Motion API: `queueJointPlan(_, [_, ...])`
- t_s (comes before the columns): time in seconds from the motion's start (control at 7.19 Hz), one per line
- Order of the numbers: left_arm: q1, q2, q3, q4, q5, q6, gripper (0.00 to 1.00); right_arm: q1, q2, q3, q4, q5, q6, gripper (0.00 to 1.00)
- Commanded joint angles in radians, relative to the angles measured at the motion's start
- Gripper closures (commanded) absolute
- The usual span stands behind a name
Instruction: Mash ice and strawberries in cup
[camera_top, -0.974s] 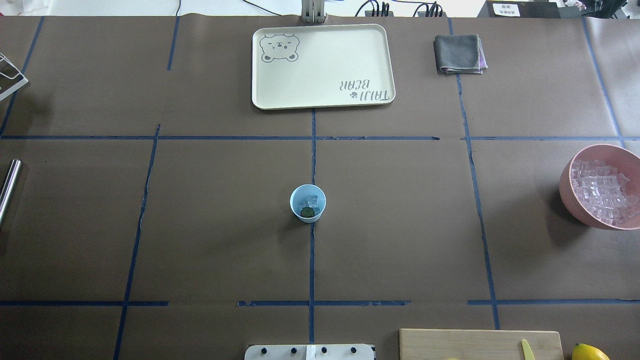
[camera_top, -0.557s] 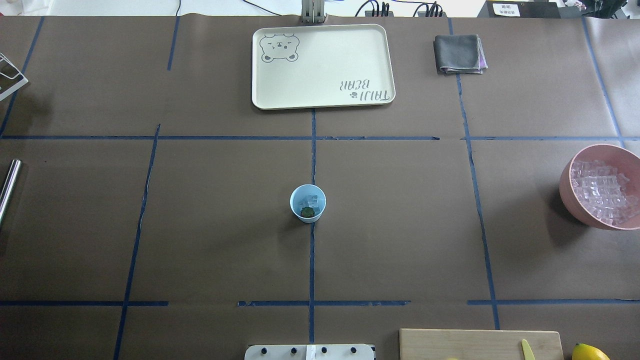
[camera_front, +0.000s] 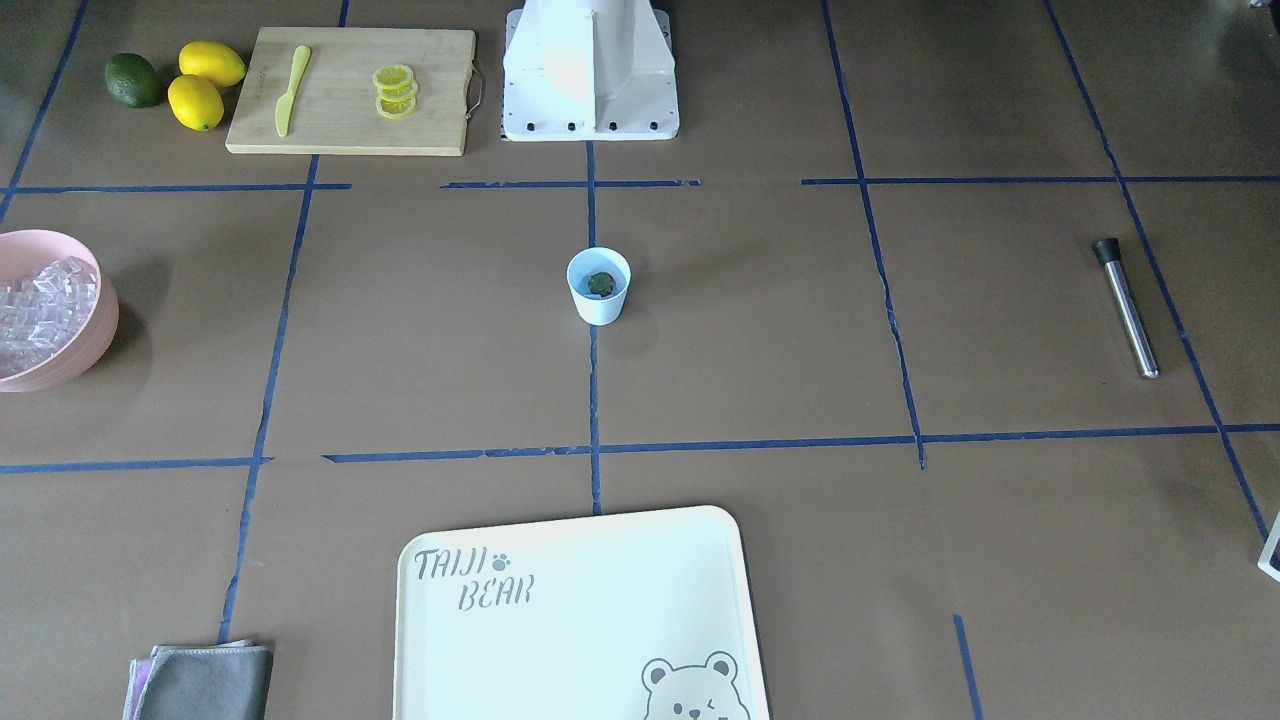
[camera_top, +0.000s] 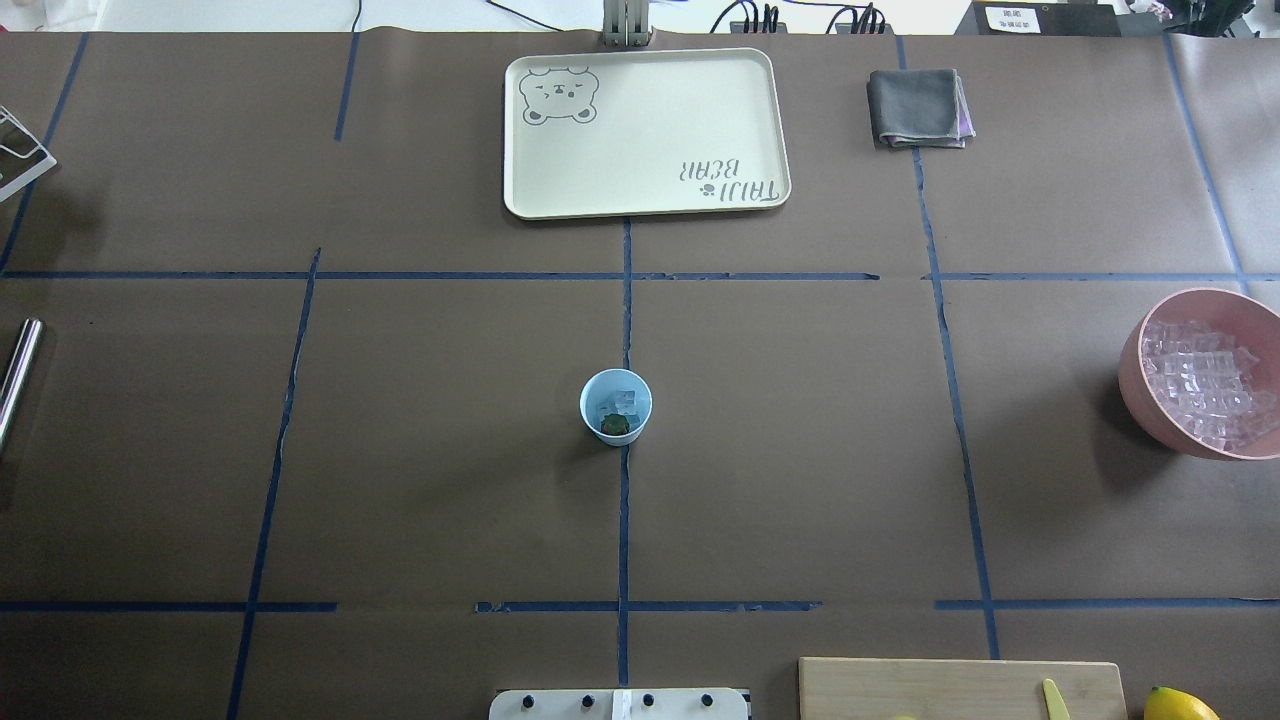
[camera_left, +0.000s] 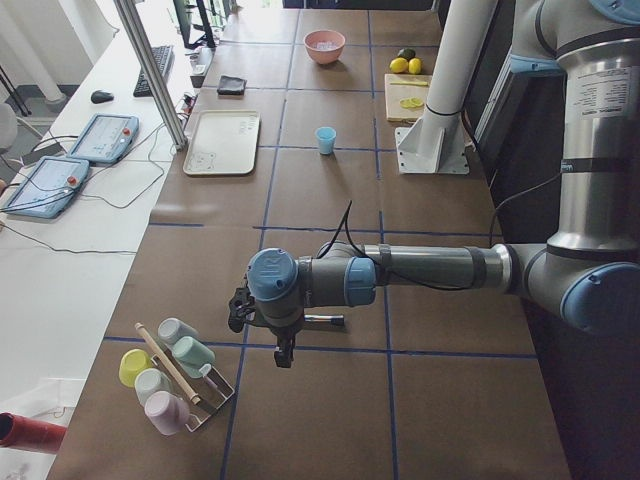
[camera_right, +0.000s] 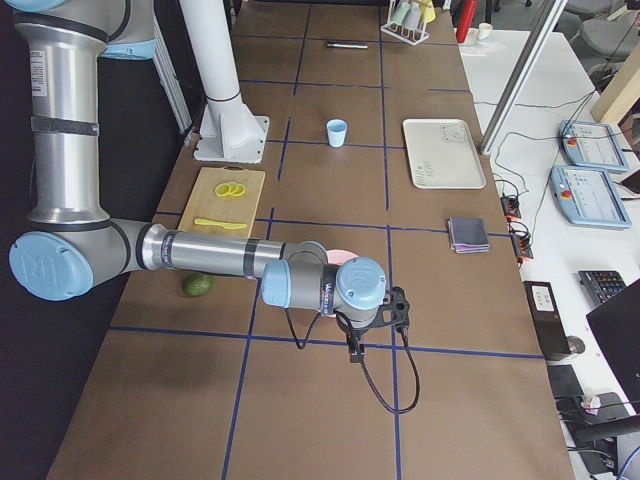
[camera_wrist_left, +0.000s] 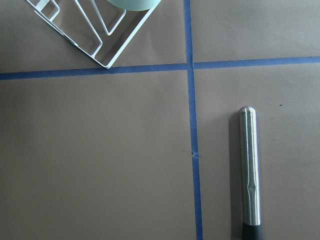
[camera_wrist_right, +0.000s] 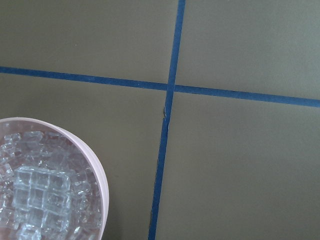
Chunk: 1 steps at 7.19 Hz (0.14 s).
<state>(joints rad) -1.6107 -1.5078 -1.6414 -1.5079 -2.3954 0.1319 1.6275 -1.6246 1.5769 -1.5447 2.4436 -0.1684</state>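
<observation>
The pale-blue cup (camera_top: 616, 406) stands upright near the table's middle on a blue tape line, and it also shows in the front view (camera_front: 599, 285). Inside it lie clear ice cubes (camera_top: 624, 400) and a strawberry, of which only the green leafy top (camera_top: 615, 425) shows. My left gripper (camera_left: 284, 355) shows only in the left side view, far from the cup and above a steel muddler (camera_wrist_left: 248, 165). My right gripper (camera_right: 353, 350) shows only in the right side view, near the pink bowl (camera_wrist_right: 97, 172). I cannot tell whether either gripper is open or shut.
The pink bowl (camera_top: 1135, 385) of ice sits at the right edge. A cream tray (camera_top: 645, 130) and a grey cloth (camera_top: 918, 108) lie at the far side. A cutting board (camera_front: 350, 90) holds lemon slices and a yellow knife, with lemons (camera_front: 195, 100) and a lime (camera_front: 133, 80) beside it. A cup rack (camera_left: 175, 375) stands at the left end.
</observation>
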Motion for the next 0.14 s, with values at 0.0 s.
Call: queueJointPlan(0.0, [0.0, 0.0, 0.0, 0.0, -0.001, 0.0, 0.0, 0.0, 0.002, 0.0, 0.0, 0.0, 0.001, 0.01])
